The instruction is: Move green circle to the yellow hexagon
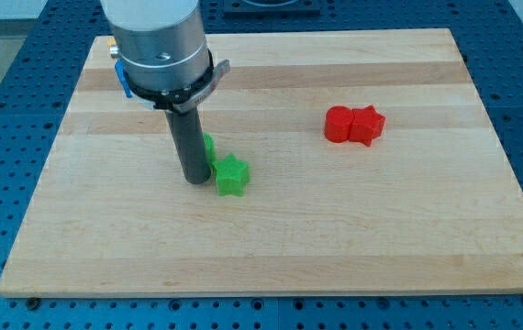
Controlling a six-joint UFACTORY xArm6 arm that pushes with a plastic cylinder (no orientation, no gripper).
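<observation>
My tip (195,181) rests on the wooden board (335,238) left of centre. A green block (209,145), mostly hidden behind the rod, shows as a sliver on the rod's right side; its shape cannot be made out. A green star (231,174) lies just right of the tip, close to it. A small yellow bit (112,43) shows at the arm's left edge near the board's top left; its shape is hidden by the arm.
Two red blocks, a rounded one (339,124) and a star-like one (368,126), touch each other at the view's right of centre. A blue block (120,75) peeks out left of the arm's body, below the yellow bit.
</observation>
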